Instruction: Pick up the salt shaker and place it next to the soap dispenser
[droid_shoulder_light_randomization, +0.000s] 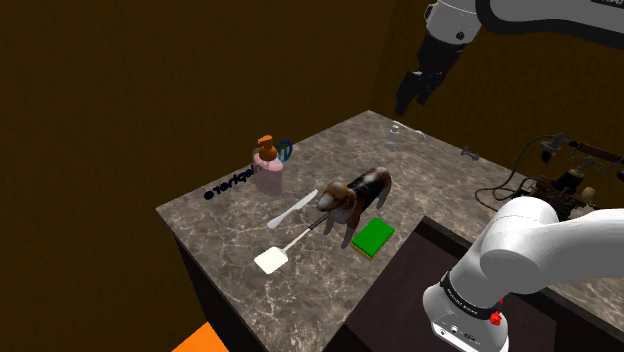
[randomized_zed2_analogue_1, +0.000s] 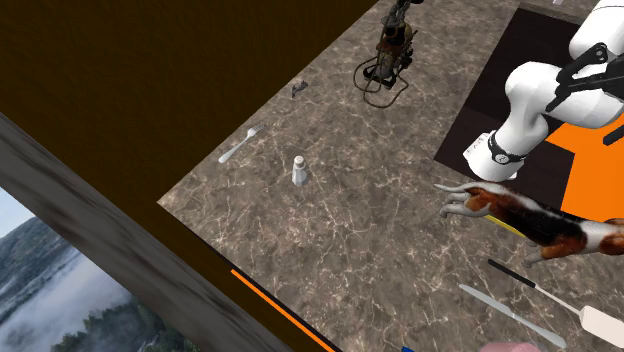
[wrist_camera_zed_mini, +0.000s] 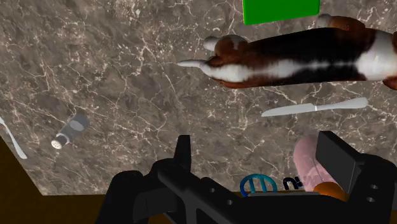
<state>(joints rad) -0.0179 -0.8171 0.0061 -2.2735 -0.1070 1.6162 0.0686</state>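
Looks like the approach step, with no grasp made yet. High over the bench, a released gripper; in the wrist view, two black fingers well apart and nothing between them. Below the gripper and a little to the side of one finger, the salt shaker: pale, half see-through, alone on the bench and touching nothing. Much further from the gripper, to one side of a brown and white dog figure, the soap dispenser, pink with an orange pump, well apart from the shaker.

Next, probably: to bring the gripper straight above the shaker, to go down with the fingers apart, then to close on the narrow body below the cap. Calls for care, because small and light by the look, so easy to knock over if touched by one finger first. After that, to lift, to carry past the dog figure and not through it, and to set down just beside the dispenser on bare bench.

From the shoulder view, possible to judge the height of the gripper above the shaker; from the wrist view, not possible. From the second exterior view, plainly an upright shaker, with a pale fork near it. From the wrist view, a knife between the dog figure and the dispenser, and a blue ring-shaped thing just beside the dispenser, seen near the other finger.
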